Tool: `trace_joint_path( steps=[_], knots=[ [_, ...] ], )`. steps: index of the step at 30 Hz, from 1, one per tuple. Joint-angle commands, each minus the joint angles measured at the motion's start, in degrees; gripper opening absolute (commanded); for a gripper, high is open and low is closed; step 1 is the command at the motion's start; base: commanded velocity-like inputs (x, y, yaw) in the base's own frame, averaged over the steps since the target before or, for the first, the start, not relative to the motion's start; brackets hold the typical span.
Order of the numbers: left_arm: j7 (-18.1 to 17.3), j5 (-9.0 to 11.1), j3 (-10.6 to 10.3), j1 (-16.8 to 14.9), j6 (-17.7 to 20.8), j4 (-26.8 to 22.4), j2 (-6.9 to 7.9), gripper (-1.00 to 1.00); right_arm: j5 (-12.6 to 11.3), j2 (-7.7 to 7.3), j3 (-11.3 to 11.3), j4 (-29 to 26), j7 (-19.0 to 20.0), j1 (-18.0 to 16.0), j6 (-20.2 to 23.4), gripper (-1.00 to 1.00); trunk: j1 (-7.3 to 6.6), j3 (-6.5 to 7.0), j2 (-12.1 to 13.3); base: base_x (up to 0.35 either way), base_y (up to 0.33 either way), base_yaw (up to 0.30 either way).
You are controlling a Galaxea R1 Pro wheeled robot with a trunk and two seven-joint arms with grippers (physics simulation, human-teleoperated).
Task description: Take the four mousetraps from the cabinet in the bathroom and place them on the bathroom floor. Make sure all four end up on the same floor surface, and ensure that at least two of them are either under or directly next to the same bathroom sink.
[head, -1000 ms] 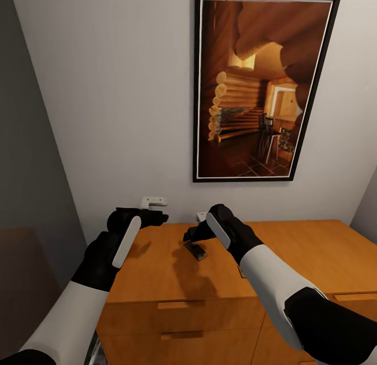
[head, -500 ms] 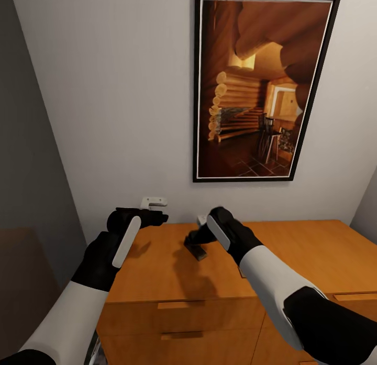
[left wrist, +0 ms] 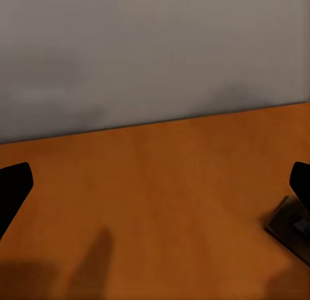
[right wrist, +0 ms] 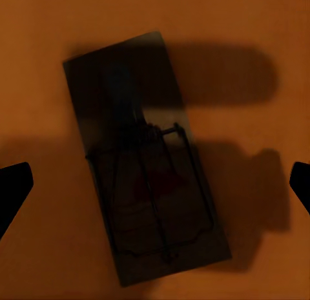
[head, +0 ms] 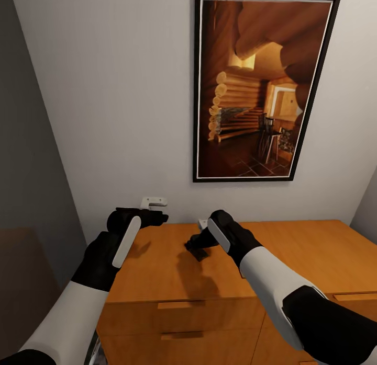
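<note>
One mousetrap [right wrist: 145,161] lies flat on the cabinet [head: 293,250] top, directly beneath the right end effector [head: 195,243], whose fingers are spread wide, holding nothing. Lower straight down, straddle the board's narrow sides, avoid the wire, then close.

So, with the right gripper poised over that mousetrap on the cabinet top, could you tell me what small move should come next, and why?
Probably lower the right gripper a little further, then close. In the right wrist view the mousetrap lies flat on the cabinet, centred between the spread fingertips, which do not yet touch it. The left gripper is open and idle.
</note>
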Motion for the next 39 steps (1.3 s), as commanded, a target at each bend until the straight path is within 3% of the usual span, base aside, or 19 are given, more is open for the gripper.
trace_joint_path(
  steps=[1,22,39],
  knots=[
    [0.6,0.6,0.0,0.0,0.2,0.0,0.0,1.0,-0.4,0.0,0.1,0.0,-0.4,-0.1,0.2,1.0,0.0,-0.07,0.0,0.0,0.0,0.0],
    [0.6,0.6,0.0,0.0,0.2,0.0,0.0,1.0,-0.5,0.0,0.0,0.5,-0.5,-0.1,0.2,1.0,0.0,-0.07,0.0,0.0,0.0,0.0],
    [0.6,0.6,0.0,0.0,0.2,0.0,0.0,1.0,-0.3,0.0,0.1,7.1,-0.3,-0.1,0.2,1.0,0.0,-0.07,0.0,0.0,0.0,0.0]
  ],
)
